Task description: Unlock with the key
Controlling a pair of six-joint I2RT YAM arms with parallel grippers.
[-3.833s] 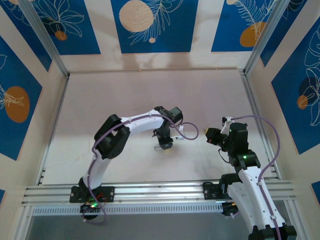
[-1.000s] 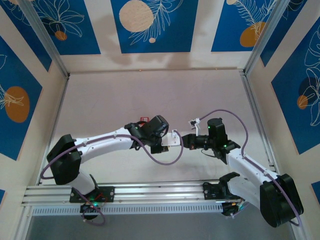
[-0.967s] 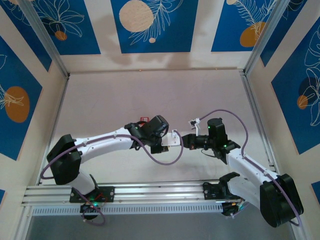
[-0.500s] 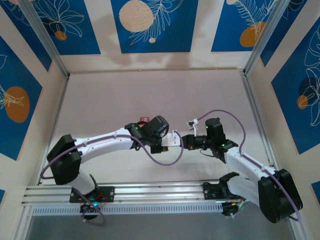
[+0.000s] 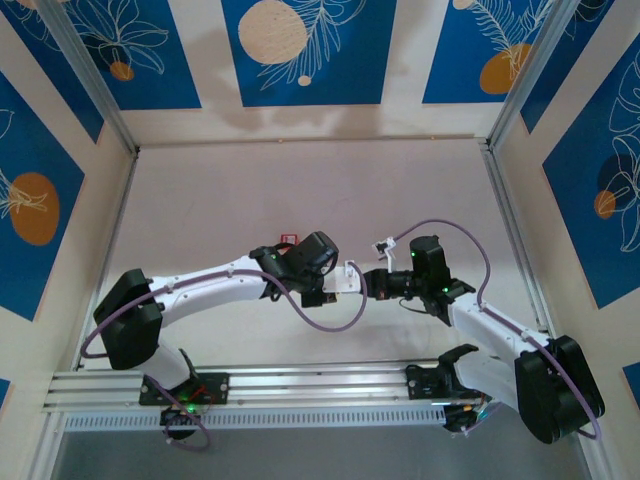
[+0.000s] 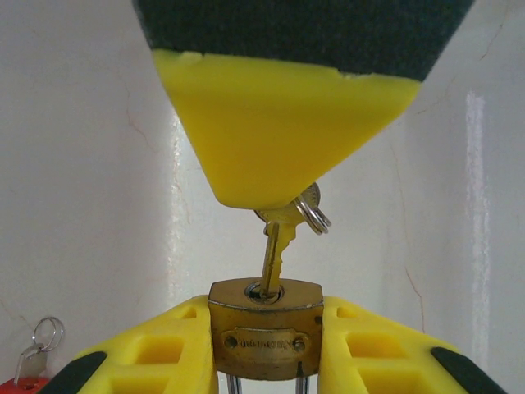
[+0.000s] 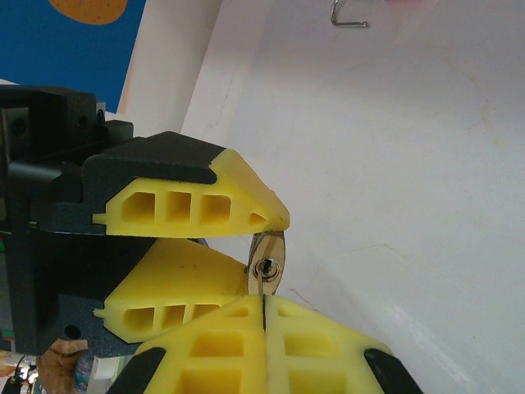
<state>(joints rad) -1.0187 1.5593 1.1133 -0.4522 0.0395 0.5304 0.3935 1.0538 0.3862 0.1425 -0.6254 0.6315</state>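
Observation:
A brass padlock [image 6: 264, 338] is clamped between the yellow fingers of my left gripper [image 6: 265, 312], keyhole face up toward the camera. A brass key [image 6: 275, 250] stands with its tip in the keyhole, its ring [image 6: 312, 212] hanging at the head. The head is pinched by my right gripper [image 7: 264, 305], whose fingers [image 6: 279, 123] reach down from above in the left wrist view. In the right wrist view the padlock [image 7: 267, 264] sits between the left fingers [image 7: 197, 201]. From above, the left gripper [image 5: 338, 283] and right gripper [image 5: 368, 282] meet mid-table.
A red padlock with a key on a ring in it lies on the white table behind the left arm, also seen from above. Aluminium rails [image 5: 300, 385] run along the near edge, and patterned walls [image 5: 300, 50] enclose the other sides.
Nearly four seconds ago the grippers were apart. They have since come together, the key against the padlock. Over the last second the right arm edged slightly left, then held still.

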